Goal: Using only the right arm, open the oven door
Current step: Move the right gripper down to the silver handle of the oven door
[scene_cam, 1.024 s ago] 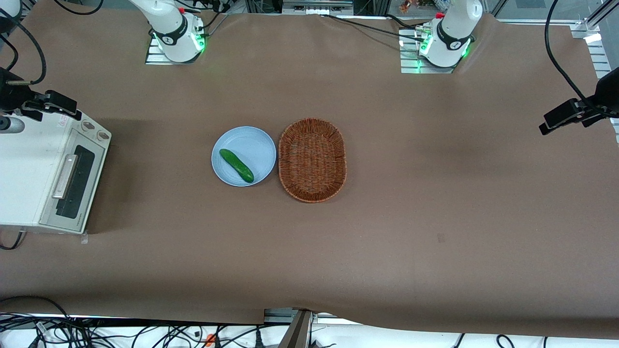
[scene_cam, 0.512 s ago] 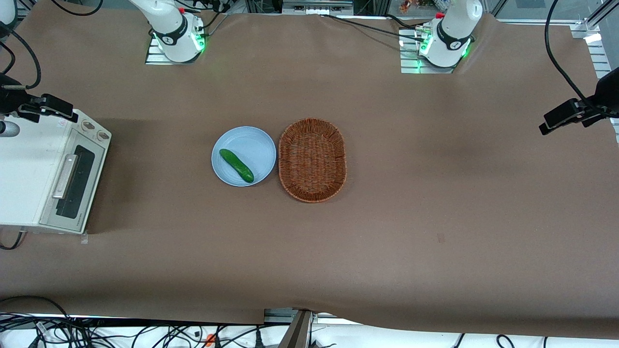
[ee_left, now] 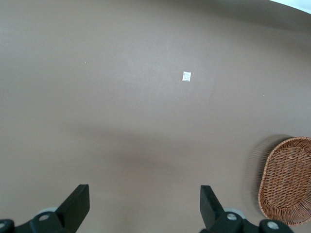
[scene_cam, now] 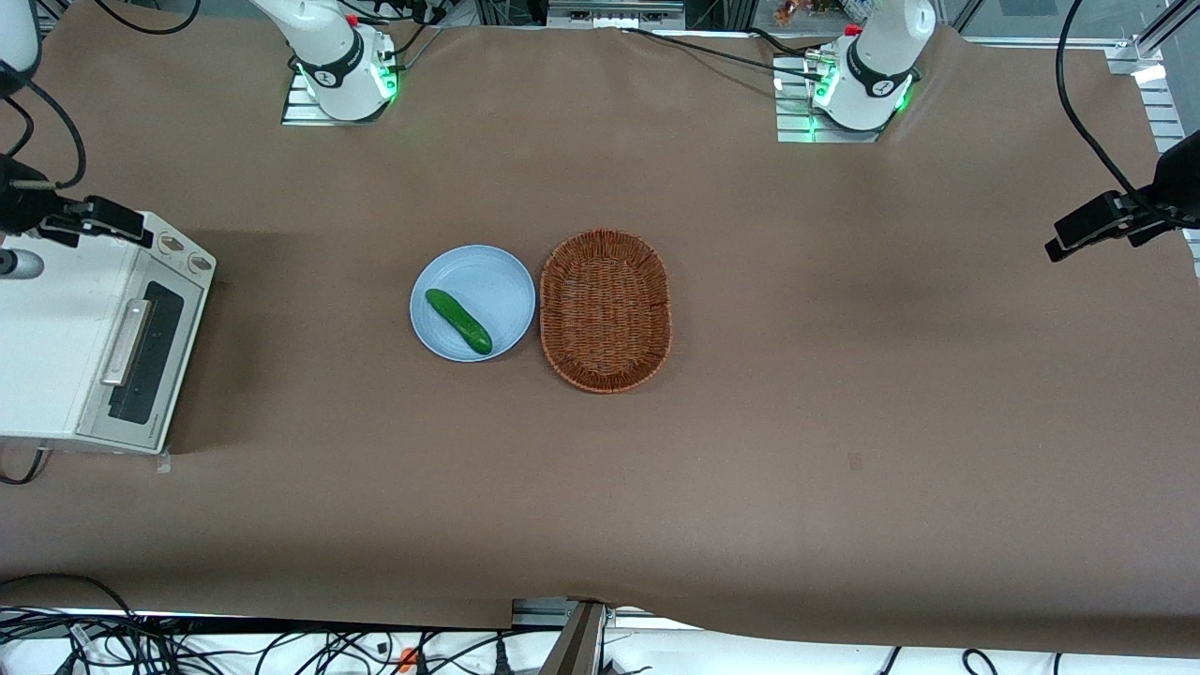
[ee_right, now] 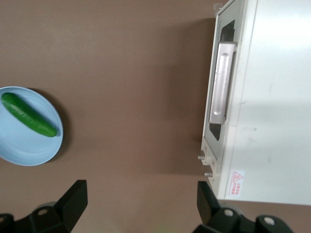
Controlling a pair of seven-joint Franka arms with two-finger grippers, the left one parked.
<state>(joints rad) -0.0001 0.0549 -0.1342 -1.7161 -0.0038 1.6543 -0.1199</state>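
The gripper (ee_right: pixel 138 206), fingers spread wide, has drifted back above the oven (scene_cam: pixel 56 347) at the worktop's edge; the oven door (scene_cam: pixel 141 361) remains shut.

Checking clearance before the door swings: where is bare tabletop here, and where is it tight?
Bare table lies between the closed oven door and the blue plate. A wide bare stretch runs from the wicker basket toward the parked arm's end. Tight: plate and basket nearly touch. The open pincer hangs above the oven, at its knob end.
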